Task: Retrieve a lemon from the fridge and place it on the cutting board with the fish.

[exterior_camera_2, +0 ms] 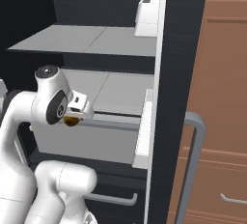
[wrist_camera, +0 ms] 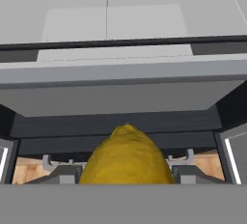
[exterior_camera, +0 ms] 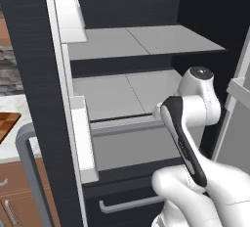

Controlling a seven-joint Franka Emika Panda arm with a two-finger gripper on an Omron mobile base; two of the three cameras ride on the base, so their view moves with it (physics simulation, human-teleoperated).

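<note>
Left base view: fridge (exterior_camera: 29,74), matte black, door swung open with its white inner bins facing the interior; two pale grey shelves (exterior_camera: 146,42) inside, a grey drawer front below them and a dark lower drawer with a bar handle (exterior_camera: 129,204). The white arm (exterior_camera: 195,123) rises from the lower right and reaches in toward the drawer; from this side I cannot tell how the fingers stand. At the far left, past the door, a corner of the cutting board (exterior_camera: 6,123) lies on a pale counter above wooden cabinets. Right base view: the same interior seen from the other side, the open door edge (exterior_camera_2: 164,97) with its grey bar handle standing before brown cabinetry (exterior_camera_2: 222,97). The arm's wrist sits in front of the drawer rim, and the lemon (exterior_camera_2: 71,120), dark yellow, shows just beneath the hand, at the gripper (exterior_camera_2: 72,119). Hand view: the lemon (wrist_camera: 126,156) sits large between the two finger tips at the bottom, one finger (wrist_camera: 62,174) on each side, clenched on it. Behind it lie the grey drawer front and the shelves above.
</note>
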